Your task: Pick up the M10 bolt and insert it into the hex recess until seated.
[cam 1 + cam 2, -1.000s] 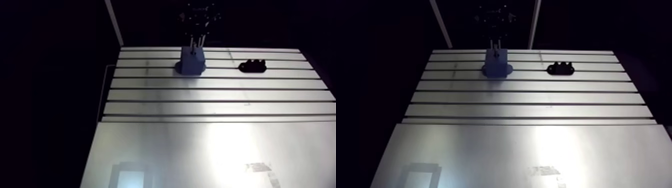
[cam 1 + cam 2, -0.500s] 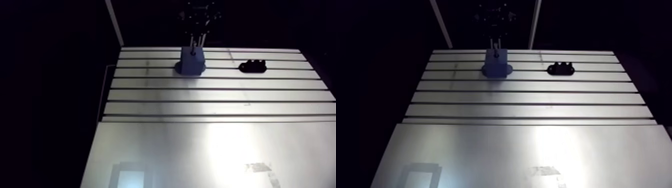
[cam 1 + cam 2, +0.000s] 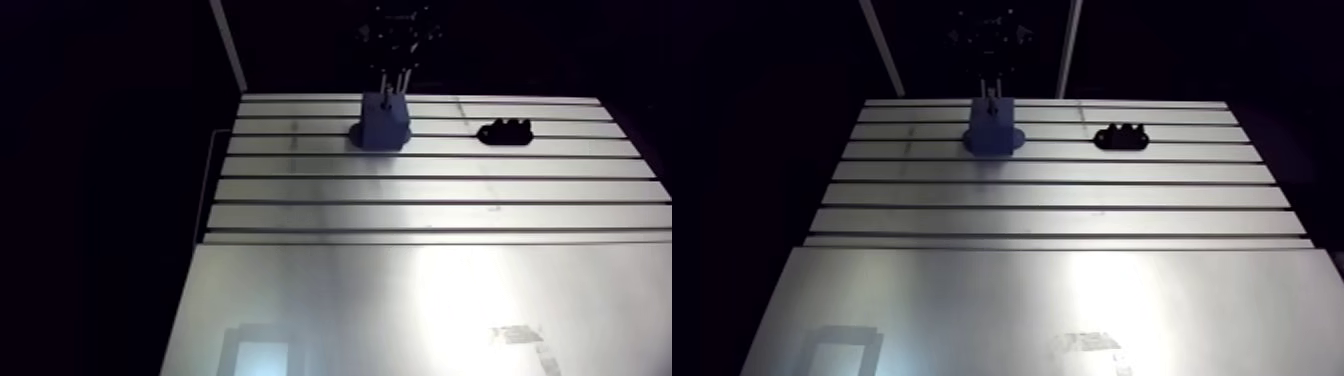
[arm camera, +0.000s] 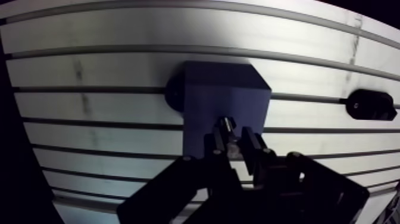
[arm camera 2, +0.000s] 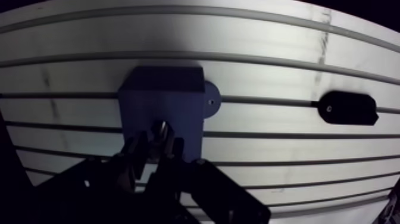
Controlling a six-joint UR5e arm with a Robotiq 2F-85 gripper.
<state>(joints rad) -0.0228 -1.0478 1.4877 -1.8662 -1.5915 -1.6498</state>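
The M10 bolt (image 4: 225,126), judged rigid, light and slippery steel best gripped squarely across its shank, is seen pinched between the nearly closed fingers of the tool (image 4: 233,143), poised over the blue block (image 4: 223,95) on the tabletop (image 4: 89,71).

From high and far back, the arm view looks down the length of the slotted aluminium desk (image 3: 420,190) toward its far end, where the dark two-fingered hand (image 4: 233,133) hangs small over a blue plastic block (image 3: 383,122). The wrist view sits close above that block, facing down past the hand. Both views share the block, the small black bracket (image 3: 507,132) beside it and the desk slots around them.
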